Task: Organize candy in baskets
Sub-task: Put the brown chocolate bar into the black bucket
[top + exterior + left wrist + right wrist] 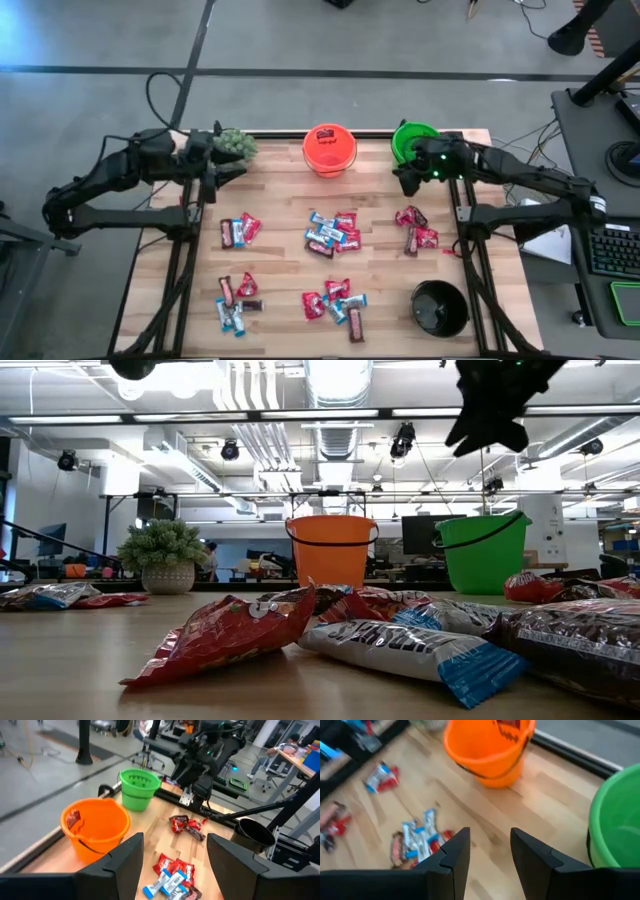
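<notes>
Upper right of high view: right gripper [409,178] beside green pail [413,139], jaws spread, empty. Left gripper [222,166] upper left by plant [234,145], jaws apart, empty. Candy [332,232] in piles mid-table; orange pail [330,149] top centre, black bowl [440,307] lower right. Risk: R arm swing clips green pail, tips it.

Two dark, matte-black jointed arms, thick boxy links. Black cable looping off the left arm [110,185]. Small green lights glowing on the right arm [500,175]. Blunt, flat, angular black fingers [125,860].
</notes>
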Controlling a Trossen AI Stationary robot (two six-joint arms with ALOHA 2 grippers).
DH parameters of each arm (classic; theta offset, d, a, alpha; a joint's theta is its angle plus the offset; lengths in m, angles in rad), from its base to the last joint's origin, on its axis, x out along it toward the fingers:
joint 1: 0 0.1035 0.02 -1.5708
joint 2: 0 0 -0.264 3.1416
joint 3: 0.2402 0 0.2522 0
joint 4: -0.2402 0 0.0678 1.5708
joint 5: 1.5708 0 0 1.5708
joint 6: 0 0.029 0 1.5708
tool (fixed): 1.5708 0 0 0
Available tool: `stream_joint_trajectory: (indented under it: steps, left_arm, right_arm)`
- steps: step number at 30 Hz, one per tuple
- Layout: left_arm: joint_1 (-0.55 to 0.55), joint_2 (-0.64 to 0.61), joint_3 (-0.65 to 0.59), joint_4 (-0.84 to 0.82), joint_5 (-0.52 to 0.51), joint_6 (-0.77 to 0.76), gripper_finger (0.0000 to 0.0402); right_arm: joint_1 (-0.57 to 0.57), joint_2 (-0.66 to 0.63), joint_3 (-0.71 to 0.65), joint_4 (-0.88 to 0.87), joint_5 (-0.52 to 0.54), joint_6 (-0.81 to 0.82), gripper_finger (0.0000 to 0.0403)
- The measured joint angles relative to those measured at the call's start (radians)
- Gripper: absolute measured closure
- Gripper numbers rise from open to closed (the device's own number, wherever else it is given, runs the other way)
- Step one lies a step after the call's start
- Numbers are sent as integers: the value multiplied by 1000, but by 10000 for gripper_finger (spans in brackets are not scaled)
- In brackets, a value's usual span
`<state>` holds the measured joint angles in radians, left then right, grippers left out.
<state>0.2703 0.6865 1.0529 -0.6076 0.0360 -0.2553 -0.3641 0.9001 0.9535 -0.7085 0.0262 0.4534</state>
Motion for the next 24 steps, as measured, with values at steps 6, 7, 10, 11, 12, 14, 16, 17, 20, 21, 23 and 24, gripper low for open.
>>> stream_joint_trajectory:
  steps: [6,7,10,11,12,14,16,17,20,21,23,24]
  left_arm:
    - [0,-20,16,-29,0,66,200]
    - [0,-23,16,-37,0,71,200]
    - [0,-29,16,-70,0,85,200]
    - [0,-32,16,-80,0,89,200]
    - [0,-34,16,-88,1,90,200]
    - [0,-40,16,-101,1,90,200]
    - [0,-47,16,-102,2,96,200]
    - [0,-53,16,-103,2,103,200]
    - [0,-68,16,-103,3,116,200]
    - [0,-74,16,-104,3,116,200]
    - [0,-84,16,-104,3,116,200]
    - [0,-88,16,-105,3,116,200]
  right_arm:
    - [0,126,150,-155,0,8,271]
    - [0,146,173,-186,0,8,271]
    - [2,206,226,-277,1,9,271]
    - [5,224,241,-302,0,10,271]
    - [7,239,254,-324,0,10,271]
    - [8,272,274,-372,-4,10,270]
    - [13,307,291,-411,-8,11,266]
    - [15,323,299,-427,-8,10,263]
    - [22,363,328,-463,-9,11,249]
    - [26,375,338,-476,-9,11,244]
    - [35,398,356,-502,-8,11,234]
    - [41,408,365,-511,-8,16,230]
